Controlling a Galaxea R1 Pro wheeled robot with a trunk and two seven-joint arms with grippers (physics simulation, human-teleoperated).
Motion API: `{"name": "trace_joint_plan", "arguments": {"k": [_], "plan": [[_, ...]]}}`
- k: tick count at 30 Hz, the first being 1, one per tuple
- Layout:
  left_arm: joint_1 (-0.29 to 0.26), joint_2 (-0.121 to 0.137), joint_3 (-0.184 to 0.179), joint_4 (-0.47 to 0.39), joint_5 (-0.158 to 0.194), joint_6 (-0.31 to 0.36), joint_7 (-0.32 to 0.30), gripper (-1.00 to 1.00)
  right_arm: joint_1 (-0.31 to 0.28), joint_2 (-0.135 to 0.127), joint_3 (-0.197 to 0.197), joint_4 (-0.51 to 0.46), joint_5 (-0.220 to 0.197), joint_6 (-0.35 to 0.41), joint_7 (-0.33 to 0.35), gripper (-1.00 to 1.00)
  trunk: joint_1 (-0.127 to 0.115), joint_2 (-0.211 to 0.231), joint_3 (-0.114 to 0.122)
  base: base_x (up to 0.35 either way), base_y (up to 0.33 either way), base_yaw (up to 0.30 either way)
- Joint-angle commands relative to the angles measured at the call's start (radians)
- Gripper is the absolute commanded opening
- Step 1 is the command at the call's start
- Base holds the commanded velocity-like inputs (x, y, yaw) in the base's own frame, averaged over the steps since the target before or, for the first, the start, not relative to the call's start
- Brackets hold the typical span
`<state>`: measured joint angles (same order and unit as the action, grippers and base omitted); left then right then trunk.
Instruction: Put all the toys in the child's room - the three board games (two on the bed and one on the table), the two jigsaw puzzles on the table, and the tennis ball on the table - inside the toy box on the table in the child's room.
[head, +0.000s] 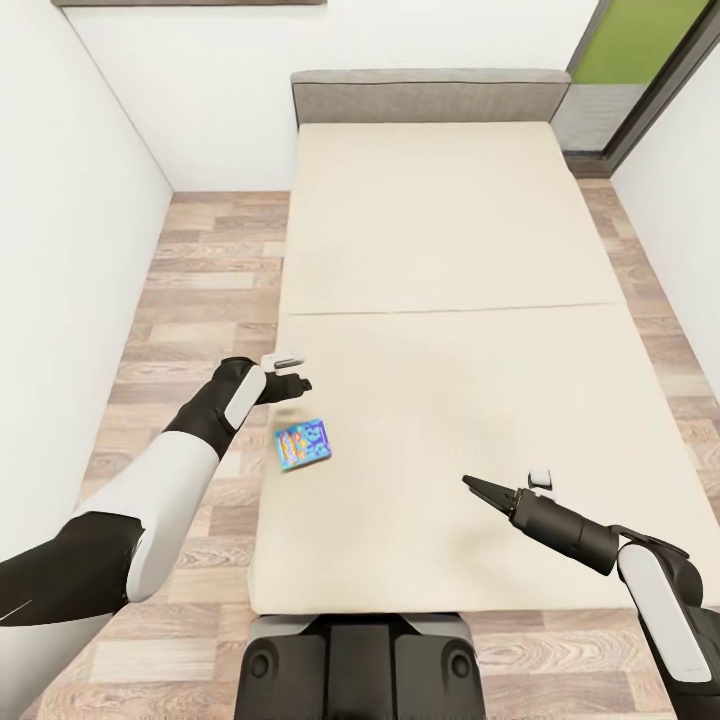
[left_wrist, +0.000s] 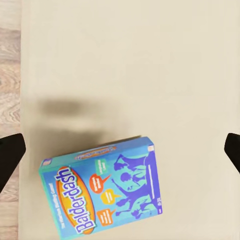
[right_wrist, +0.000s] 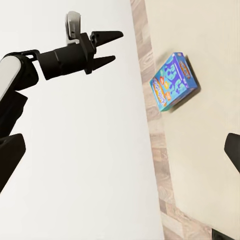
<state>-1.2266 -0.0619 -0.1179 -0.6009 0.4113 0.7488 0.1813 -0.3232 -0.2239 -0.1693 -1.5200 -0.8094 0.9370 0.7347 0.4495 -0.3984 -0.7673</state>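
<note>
I counted one board game (head: 303, 443) on one bed (head: 450, 250), and two grippers over it: my left gripper (head: 298, 383) and my right gripper (head: 470, 484).

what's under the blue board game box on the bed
The board game box lies flat on the cream mattress, near its left edge. Bare mattress surrounds it. The patch directly beneath is covered by the box, so anything there cannot be seen.
</note>
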Motion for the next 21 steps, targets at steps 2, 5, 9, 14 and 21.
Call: {"name": "trace_joint_plan", "arguments": {"k": [2,5,9,14,21], "plan": [[0.0,0.001,-0.003,-0.001,0.011,0.003,0.009,1.0,0.0,0.0,-0.001,0.0,0.001,0.005,0.003,1.0,0.0,-0.002,-0.004,0.0,0.0,0.0],[-0.001,0.001,-0.003,-0.001,0.011,0.003,0.009,1.0,0.0,0.0,-0.001,0.0,0.001,0.005,0.004,1.0,0.0,-0.002,-0.009,0.0,0.0,0.0],[-0.001,0.001,-0.003,-0.002,0.011,0.003,0.009,1.0,0.0,0.0,-0.001,0.0,0.001,0.005,0.003,1.0,0.0,-0.002,-0.016,0.0,0.0,0.0],[0.0,0.0,-0.003,-0.002,0.011,0.002,0.009,1.0,0.0,0.0,-0.001,0.0,0.0,0.006,0.004,1.0,0.0,-0.002,-0.024,0.0,0.0,0.0],[-0.001,0.0,-0.003,-0.002,0.012,0.001,0.009,1.0,0.0,0.0,-0.001,0.0,0.001,0.006,0.005,1.0,0.0,-0.002,-0.036,0.0,0.0,0.0]]}}
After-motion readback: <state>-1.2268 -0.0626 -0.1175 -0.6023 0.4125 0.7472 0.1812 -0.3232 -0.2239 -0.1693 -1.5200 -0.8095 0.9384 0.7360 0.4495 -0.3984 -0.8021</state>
